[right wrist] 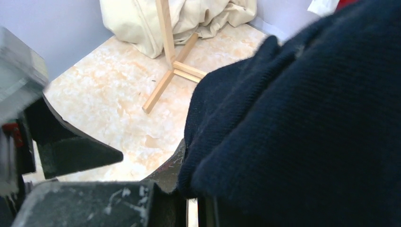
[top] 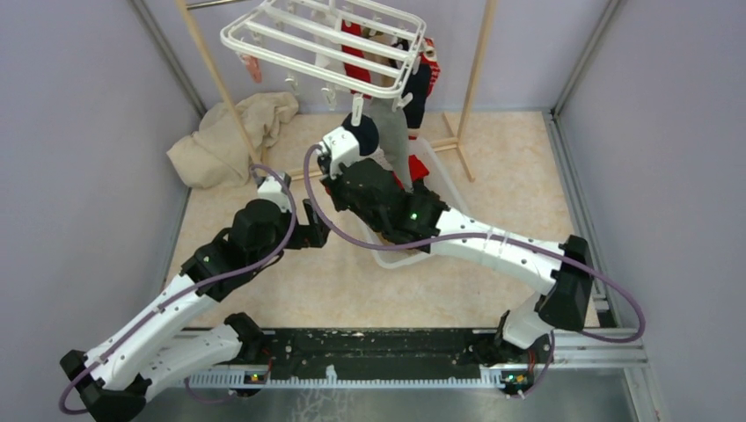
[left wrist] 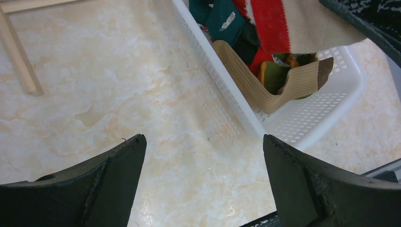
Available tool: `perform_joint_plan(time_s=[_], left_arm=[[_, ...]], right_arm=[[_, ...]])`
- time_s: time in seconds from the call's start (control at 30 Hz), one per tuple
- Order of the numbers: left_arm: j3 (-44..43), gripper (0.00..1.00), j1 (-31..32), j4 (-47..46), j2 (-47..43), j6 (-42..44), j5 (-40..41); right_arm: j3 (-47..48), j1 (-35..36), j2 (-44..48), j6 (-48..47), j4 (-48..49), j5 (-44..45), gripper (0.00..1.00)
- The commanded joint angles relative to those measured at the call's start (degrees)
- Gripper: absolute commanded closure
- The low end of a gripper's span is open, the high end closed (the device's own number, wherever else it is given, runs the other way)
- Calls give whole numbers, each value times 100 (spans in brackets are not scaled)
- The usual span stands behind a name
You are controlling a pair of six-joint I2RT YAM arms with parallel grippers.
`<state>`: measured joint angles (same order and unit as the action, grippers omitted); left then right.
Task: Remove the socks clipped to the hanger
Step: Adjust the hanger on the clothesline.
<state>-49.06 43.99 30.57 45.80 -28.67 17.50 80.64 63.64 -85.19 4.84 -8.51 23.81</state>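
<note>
pinching navy sock, seemingly, per right wrist

Bright even light; right wrist foreground blurred.

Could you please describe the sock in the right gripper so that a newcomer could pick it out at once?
Find the white hanger at the back; just below its near edge the right gripper is shut on a navy sock. It is dark blue, whereas the grey sock hanging beside it is longer and paler, and the red socks hang further back.
</note>
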Motion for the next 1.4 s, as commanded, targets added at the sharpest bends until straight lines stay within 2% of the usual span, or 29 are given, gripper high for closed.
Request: perform_joint_plan(time_s=[0.0, 0.4, 0.7, 0.8, 0.83, 0.87, 1.07, 1.1, 1.2, 1.37], left_arm=[[-212, 1, 13, 162, -106, -16, 160], [-218, 1, 13, 581, -285, -110, 489], [-194, 1, 13, 959, -560, -295, 597], [-182, 1, 13, 1048, -617, -330, 629], [-176, 1, 13, 1074, -642, -339, 646], [-179, 1, 13, 1094, -663, -346, 660], [-235, 1, 13, 1127, -695, -386, 633], [-236, 1, 13, 1127, -689, -400, 632], [-227, 1, 13, 1095, -678, -421, 604], [-235, 1, 13, 1024, -581, -429, 536]], right_arm=[[938, 331, -484, -216, -380, 593, 100], [3054, 474, -2133, -257, -1460, 751, 100], [5165, 474, -3417, -388, -2332, 343, 100], [5548, 475, -3649, -452, -2507, 101, 100], [5539, 474, -3638, -455, -2519, 30, 95], [5472, 474, -3592, -449, -2523, 4, 86], [4100, 470, -2541, -161, -2131, -50, 22], [3844, 466, -2328, -106, -2114, -17, 16], [3101, 465, -1475, 96, -2071, -22, 14], [1622, 465, 60, 486, -1725, -721, 12]])
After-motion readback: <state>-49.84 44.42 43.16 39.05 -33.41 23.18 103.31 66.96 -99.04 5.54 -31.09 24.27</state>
